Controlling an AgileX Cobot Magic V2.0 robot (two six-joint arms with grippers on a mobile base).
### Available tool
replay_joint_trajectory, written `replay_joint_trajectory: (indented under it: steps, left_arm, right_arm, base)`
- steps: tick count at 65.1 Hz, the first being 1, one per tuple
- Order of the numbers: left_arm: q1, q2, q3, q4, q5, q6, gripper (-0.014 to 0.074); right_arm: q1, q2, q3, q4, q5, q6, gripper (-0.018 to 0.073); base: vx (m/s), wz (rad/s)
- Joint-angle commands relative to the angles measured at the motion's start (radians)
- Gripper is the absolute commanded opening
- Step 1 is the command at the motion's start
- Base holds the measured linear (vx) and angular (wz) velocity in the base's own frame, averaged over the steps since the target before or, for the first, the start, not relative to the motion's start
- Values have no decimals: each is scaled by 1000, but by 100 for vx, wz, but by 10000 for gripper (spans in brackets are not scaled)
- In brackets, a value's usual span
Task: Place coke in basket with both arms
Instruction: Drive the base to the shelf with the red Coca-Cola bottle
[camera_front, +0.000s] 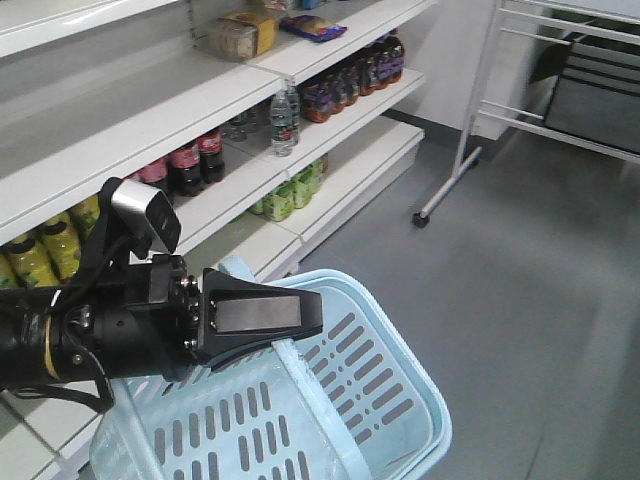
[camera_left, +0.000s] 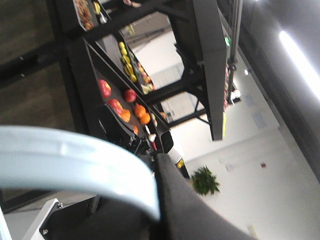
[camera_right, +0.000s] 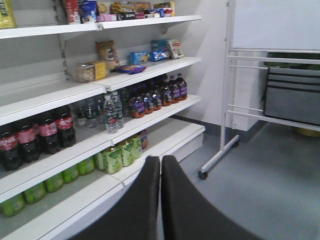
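The light blue basket (camera_front: 395, 345) hangs tilted at the lower middle of the exterior view. Its swing handle (camera_front: 286, 358) runs through my left gripper (camera_front: 300, 322). In the left wrist view the pale blue handle (camera_left: 75, 160) presses against a black finger of the left gripper (camera_left: 156, 167), which is shut on it. My right gripper (camera_right: 160, 160) is shut with nothing between its fingers, and it points at the shelves. The coke is in view; dark cola bottles with red labels (camera_right: 47, 132) stand on the shelf.
White shelving (camera_front: 210, 100) runs along the left with dark cola bottles (camera_front: 190, 162), water bottles (camera_front: 285, 118), green drinks (camera_front: 285, 195) and yellow drinks (camera_front: 45, 248). A white wheeled rack (camera_front: 468, 130) stands at the back right on the grey floor (camera_front: 520, 300).
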Motion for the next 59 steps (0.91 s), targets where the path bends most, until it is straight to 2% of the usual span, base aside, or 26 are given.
replay_joint_trajectory:
  steps: [1,28,59]
  left_arm:
    - [-7,-35,-30,-81,-211,-2,-6]
    - [-7,-35,-30,-81,-211,-2,-6]
    - [-7,-35,-30,-81,-211,-2,-6]
  right_arm:
    - [-2,-13,7,-4,-73,-8,-5]
    - [-2,-13,7,-4,-73,-8,-5]
    - [-2,-13,7,-4,-73,-8,-5]
  base:
    - [-8,-52]
    - [-2,-51]
    - [10,-44]
